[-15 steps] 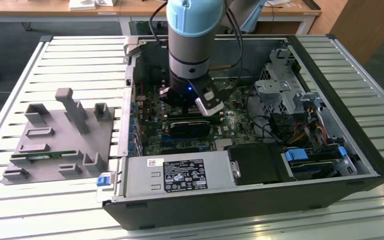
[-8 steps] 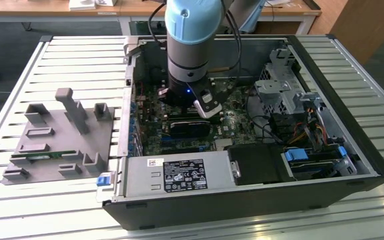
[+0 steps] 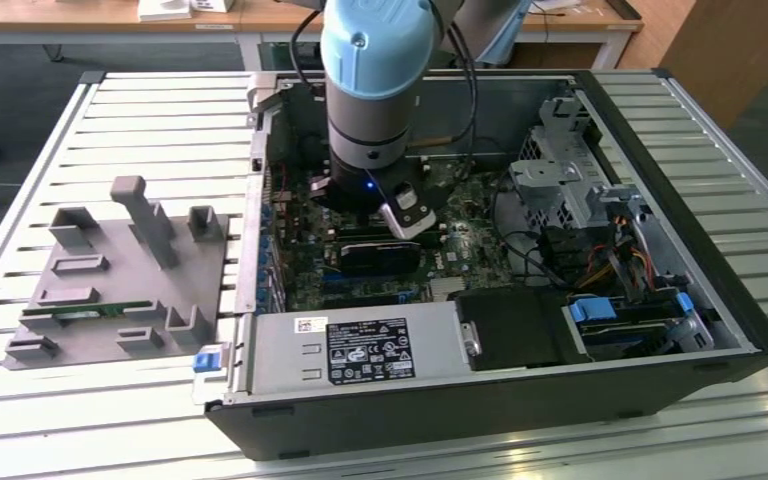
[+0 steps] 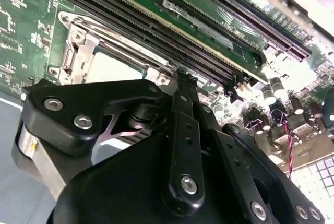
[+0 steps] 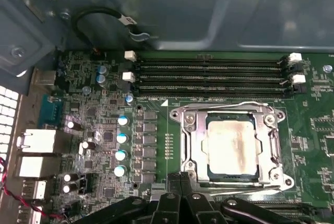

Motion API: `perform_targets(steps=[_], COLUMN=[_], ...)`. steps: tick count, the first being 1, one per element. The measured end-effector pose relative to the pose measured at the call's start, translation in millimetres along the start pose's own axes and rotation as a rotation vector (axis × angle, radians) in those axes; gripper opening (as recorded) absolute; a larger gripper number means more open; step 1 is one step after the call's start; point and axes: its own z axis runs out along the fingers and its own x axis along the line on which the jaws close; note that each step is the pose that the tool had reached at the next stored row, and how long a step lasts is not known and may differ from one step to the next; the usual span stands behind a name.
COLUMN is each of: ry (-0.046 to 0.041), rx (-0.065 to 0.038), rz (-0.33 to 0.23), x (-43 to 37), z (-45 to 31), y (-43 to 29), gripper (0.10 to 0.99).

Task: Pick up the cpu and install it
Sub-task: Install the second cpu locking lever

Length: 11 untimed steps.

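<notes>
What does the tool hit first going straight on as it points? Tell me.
Probably the metal socket frame beside the seated cpu, not the cpu itself; the tool points at that edge, though depth is unclear.

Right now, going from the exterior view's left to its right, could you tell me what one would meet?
Grey plastic tray → computer case's near-left wall → robot arm over the motherboard → drive cage → blue clips.
</notes>
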Motion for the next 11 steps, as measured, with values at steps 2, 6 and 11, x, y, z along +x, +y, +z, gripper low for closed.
perform_targets(steps=[2, 6, 11], ry=[-0.0001, 0.0001, -0.0003], rx=[-0.005, -0.014, -0.023], rz=[0.000, 0.000, 0.000], x=[0.5, 0.7, 1.2], z=[0.6, 2.7, 5.3], y=[-0.2, -0.8, -1.5], gripper=[0.106, 0.106, 0.106])
